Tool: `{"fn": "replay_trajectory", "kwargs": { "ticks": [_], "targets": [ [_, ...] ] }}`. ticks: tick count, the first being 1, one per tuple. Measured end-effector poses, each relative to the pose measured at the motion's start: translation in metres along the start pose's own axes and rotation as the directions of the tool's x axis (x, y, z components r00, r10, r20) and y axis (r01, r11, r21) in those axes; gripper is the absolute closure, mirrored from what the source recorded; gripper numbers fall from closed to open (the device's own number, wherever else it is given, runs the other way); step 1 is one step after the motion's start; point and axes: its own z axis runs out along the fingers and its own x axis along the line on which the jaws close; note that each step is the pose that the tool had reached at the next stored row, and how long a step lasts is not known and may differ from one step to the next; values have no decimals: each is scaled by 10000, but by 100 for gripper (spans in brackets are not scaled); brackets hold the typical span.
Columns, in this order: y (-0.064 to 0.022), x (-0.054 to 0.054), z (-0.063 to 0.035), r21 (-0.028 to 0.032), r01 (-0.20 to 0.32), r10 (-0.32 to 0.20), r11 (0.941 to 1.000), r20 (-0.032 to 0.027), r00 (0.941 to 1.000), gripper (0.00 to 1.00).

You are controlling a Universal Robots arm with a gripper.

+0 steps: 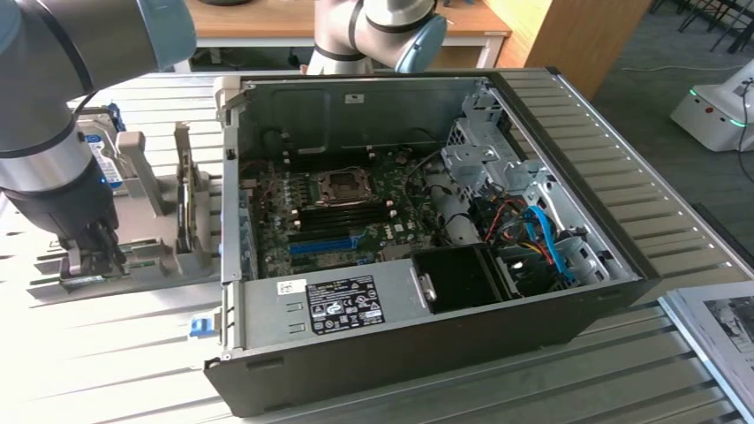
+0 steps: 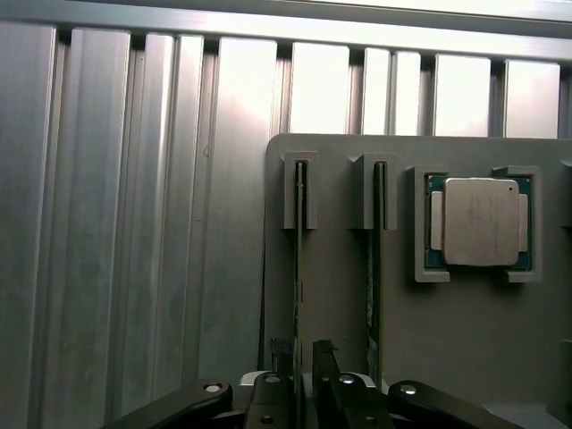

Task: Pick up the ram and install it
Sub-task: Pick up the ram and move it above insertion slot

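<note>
While sitting low over the grey holder (image 1: 154, 256), at roughly nine o'clock from the computer case (image 1: 412, 353) in the exterior view, pretty clearly on the pick-up step and nowhere near the install. Nothing lifted so far, going by the layout.

Got the hand (image 2: 302, 350) open just a little, straddling the near end of the ram (image 2: 298, 259), one finger (image 2: 323, 359) on each side. Not clamped on it, so holding nothing. No telling about any light contact with the stick's edge.

Ram standing on edge in its slot in the holder, just a thin dark line from the wrist view. Second stick (image 2: 374, 259) right beside it in the neighbouring slot, then a processor chip (image 2: 481, 222) in its own pocket past that. All of it parked on the ribbed metal surface (image 2: 134, 223).

Guessing at needs for the grab:
- staying dead square to the stick
- closing on the flat faces, not the chips' corners
- coming straight out along the slot, so as not to bend it or bump the neighbour

Over in the case, free-looking black slots (image 1: 342, 212) on the board (image 1: 389, 234), about three o'clock from the hand and well apart from the holder.
</note>
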Motion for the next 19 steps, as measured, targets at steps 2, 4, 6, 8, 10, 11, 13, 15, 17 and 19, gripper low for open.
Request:
{"fn": "replay_trajectory", "kwargs": {
  "ticks": [2, 4, 6, 8, 10, 11, 13, 15, 17, 19],
  "targets": [
    [1, 0, -4, -2, -1, 1, 10000, 1, 10000, 76],
    [1, 0, -6, -4, -1, 1, 10000, 0, 10000, 76],
    [0, 0, -5, -4, 0, 0, 10000, 1, 10000, 76],
    [0, 0, -5, -4, 0, 0, 10000, 1, 10000, 76],
    [1, 0, -6, -4, 0, 0, 10000, 0, 10000, 76],
    [1, 0, -5, -4, 0, 0, 10000, 0, 10000, 78],
    [0, 0, -6, -4, 0, 0, 10000, -1, 10000, 84],
    [1, 0, -6, -5, 0, 0, 10000, 0, 10000, 89],
    [0, 0, -6, -4, 0, 0, 10000, 0, 10000, 89],
    [1, 0, -6, -4, 0, 0, 10000, 0, 10000, 89]
  ]
}}
